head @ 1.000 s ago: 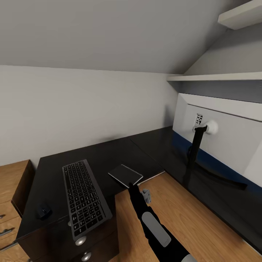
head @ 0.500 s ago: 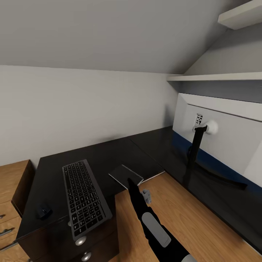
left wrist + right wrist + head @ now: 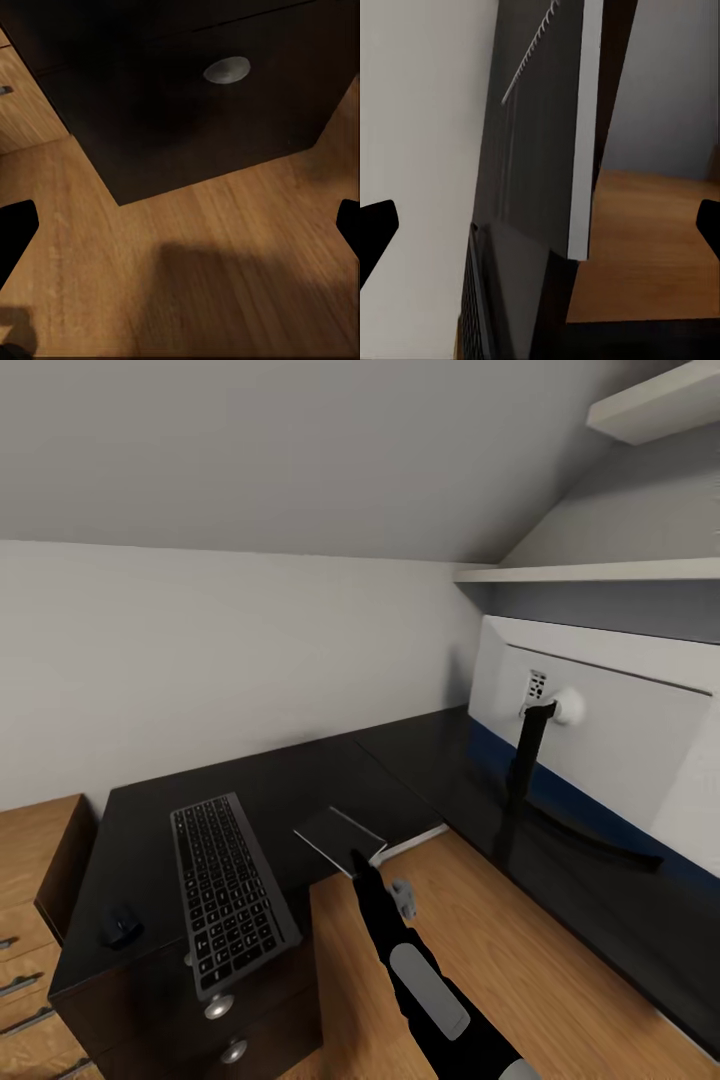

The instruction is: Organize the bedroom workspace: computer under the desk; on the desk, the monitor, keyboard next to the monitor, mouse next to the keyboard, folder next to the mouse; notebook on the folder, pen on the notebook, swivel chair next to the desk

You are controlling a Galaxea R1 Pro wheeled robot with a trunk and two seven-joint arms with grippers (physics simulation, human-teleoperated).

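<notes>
Right claw (image 3: 357,857) spread wide, fingertips well apart in the wrist view, gripping nothing. Just ahead of it, notebook (image 3: 339,838) flat at the inner corner of the desk (image 3: 300,780); touching the claw or not, cannot tell. Left of the claw, keyboard (image 3: 229,890); farther left, mouse (image 3: 121,930). Well off to the right, monitor (image 3: 600,750), pale back showing. Left claw (image 3: 180,225) likewise open, above wood floor (image 3: 225,285), near the drawer unit (image 3: 187,97).

Notebook on desk (image 3: 300,780) between keyboard (image 3: 228,890), monitor (image 3: 600,750).
</notes>
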